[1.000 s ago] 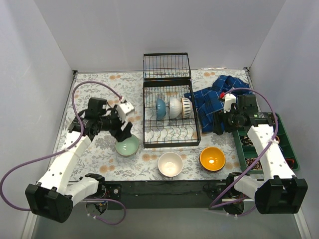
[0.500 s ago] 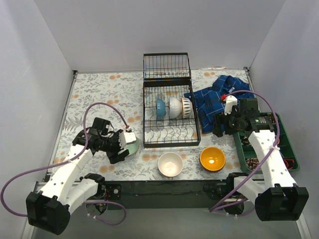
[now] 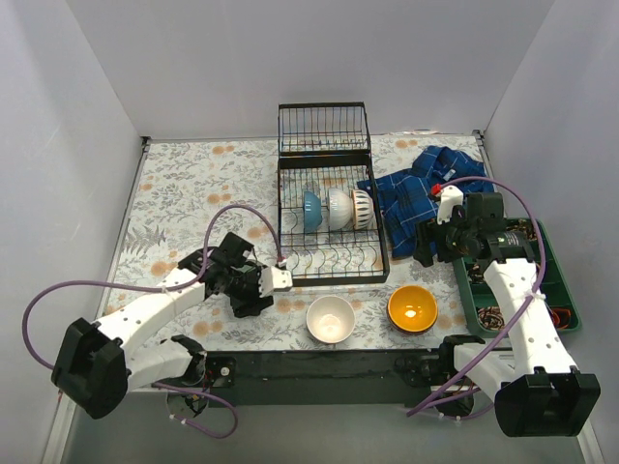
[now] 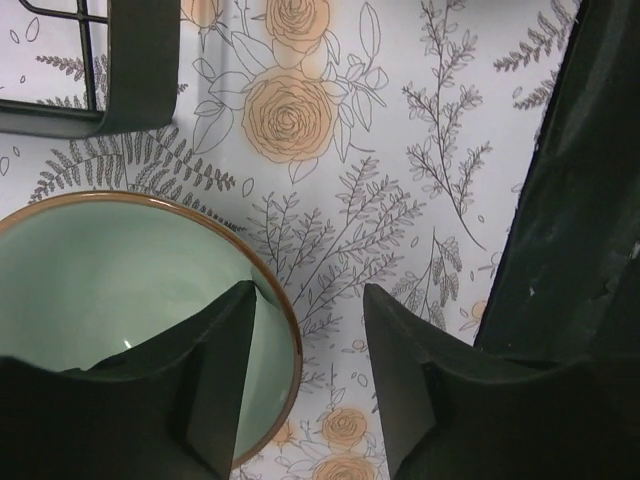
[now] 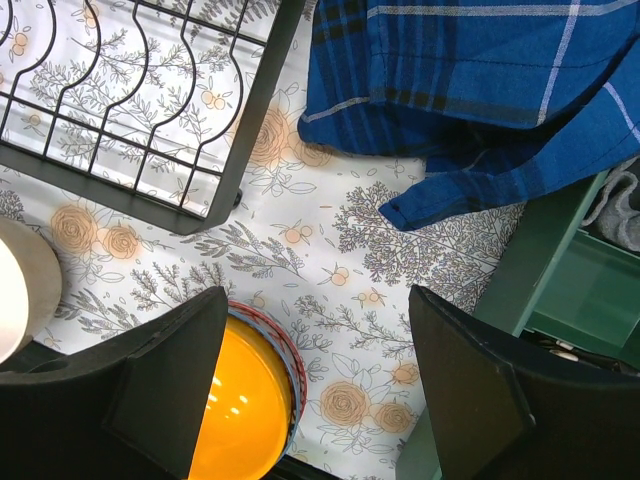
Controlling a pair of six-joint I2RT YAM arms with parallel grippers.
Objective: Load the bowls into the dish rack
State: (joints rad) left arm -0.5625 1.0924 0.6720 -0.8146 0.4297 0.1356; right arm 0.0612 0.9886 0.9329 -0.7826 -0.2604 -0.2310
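Note:
The black wire dish rack (image 3: pixel 329 253) stands at the table's middle, with a blue bowl (image 3: pixel 311 210), a white bowl (image 3: pixel 337 208) and a striped bowl (image 3: pixel 362 208) upright in its tines. A pale green bowl (image 4: pixel 120 300) sits on the table by the rack's near left corner (image 4: pixel 130 90). My left gripper (image 3: pixel 253 295) is open and low over it (image 4: pixel 305 380); one finger (image 4: pixel 215 370) is inside the bowl, the other outside its rim. A white bowl (image 3: pixel 330 318) and an orange bowl (image 3: pixel 412 308) sit near the front edge. My right gripper (image 3: pixel 423 253) is open and empty behind the orange bowl (image 5: pixel 240 400).
A blue plaid cloth (image 3: pixel 416 188) lies right of the rack, also in the right wrist view (image 5: pixel 480 90). A green compartment tray (image 3: pixel 553 290) with small items stands at the right edge (image 5: pixel 560 280). White walls enclose the table on three sides.
My left arm has pulled back and come down onto the green bowl, one finger now inside its rim. The right arm has hardly moved.

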